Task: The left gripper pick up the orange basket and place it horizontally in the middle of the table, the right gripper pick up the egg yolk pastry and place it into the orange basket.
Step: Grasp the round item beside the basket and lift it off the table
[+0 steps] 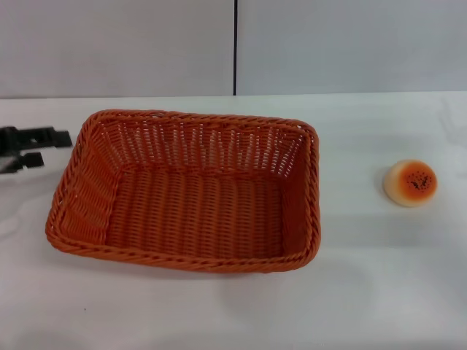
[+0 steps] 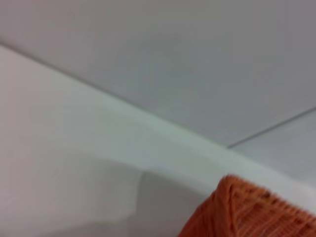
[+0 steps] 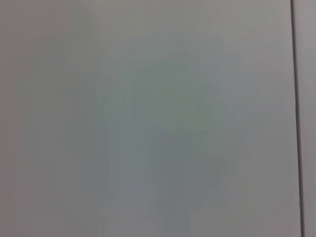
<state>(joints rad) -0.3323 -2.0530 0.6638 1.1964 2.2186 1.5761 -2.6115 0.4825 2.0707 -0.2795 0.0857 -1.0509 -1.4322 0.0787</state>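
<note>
The orange basket (image 1: 186, 193) lies flat on the white table (image 1: 219, 313), its long side running left to right near the middle, and it is empty. A corner of the basket (image 2: 252, 210) also shows in the left wrist view. My left gripper (image 1: 55, 148) hovers just off the basket's left rim, open, with nothing between its fingers and a small gap to the wicker. The egg yolk pastry (image 1: 411, 182) sits on the table well to the right of the basket. The right gripper is out of view.
A light grey wall (image 1: 117, 44) with a dark vertical seam (image 1: 235, 47) rises behind the table. The right wrist view shows only that wall (image 3: 148, 118). White tabletop stretches in front of the basket and between basket and pastry.
</note>
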